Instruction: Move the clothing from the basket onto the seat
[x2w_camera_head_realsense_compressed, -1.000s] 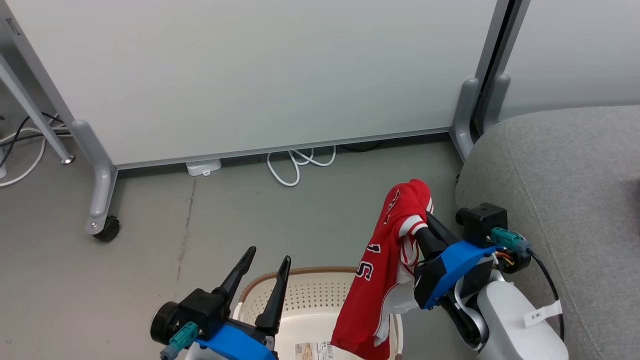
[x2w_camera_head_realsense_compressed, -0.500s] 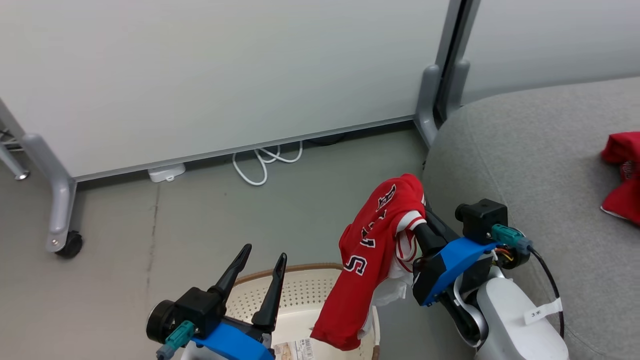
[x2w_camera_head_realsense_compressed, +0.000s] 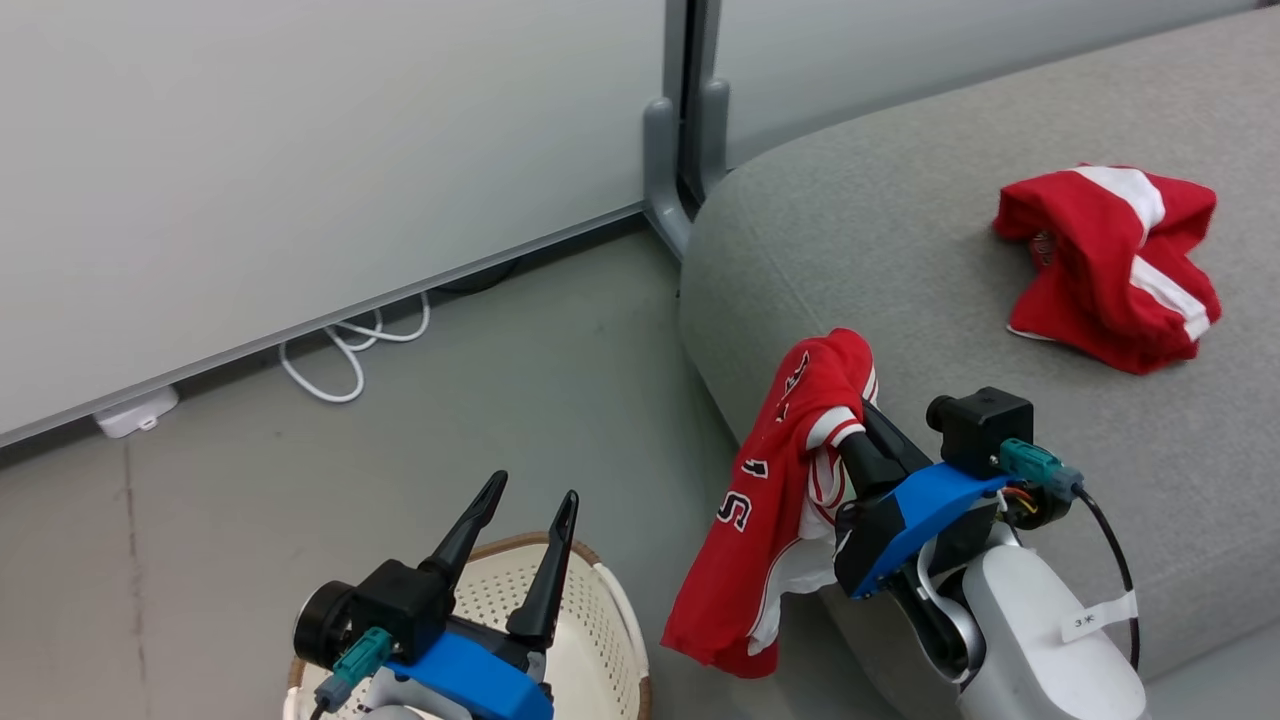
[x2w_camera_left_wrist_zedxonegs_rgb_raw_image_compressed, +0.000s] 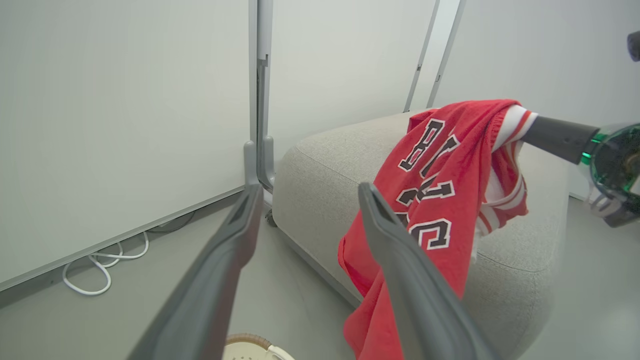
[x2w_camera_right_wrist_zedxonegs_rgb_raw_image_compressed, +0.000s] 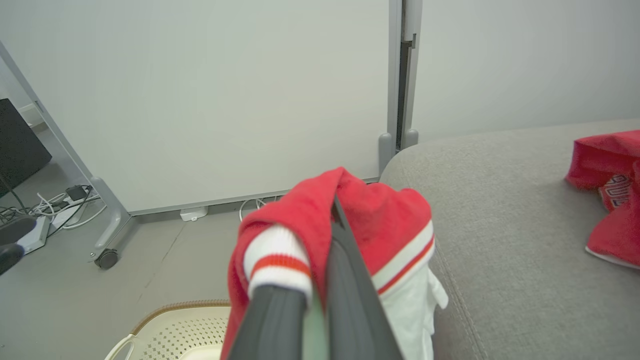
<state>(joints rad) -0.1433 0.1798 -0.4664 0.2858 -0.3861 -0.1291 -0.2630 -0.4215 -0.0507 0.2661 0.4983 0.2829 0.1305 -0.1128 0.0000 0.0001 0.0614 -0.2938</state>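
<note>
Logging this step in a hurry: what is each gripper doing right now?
Left gripper: open, holding nothing.
Right gripper: shut on the red jersey.

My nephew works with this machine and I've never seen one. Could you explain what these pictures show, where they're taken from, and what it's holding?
This is a wheeled robot with two arms, each ending in two long dark fingers. One picture comes from a camera on its head, looking down; the other two come from cameras on its wrists, looking along the fingers. The right fingers are shut on a red jersey with black-and-white letters, which hangs beside the edge of the grey sofa. The left fingers are open and empty above a cream basket on the floor. A striped red garment lies on the sofa.
</note>
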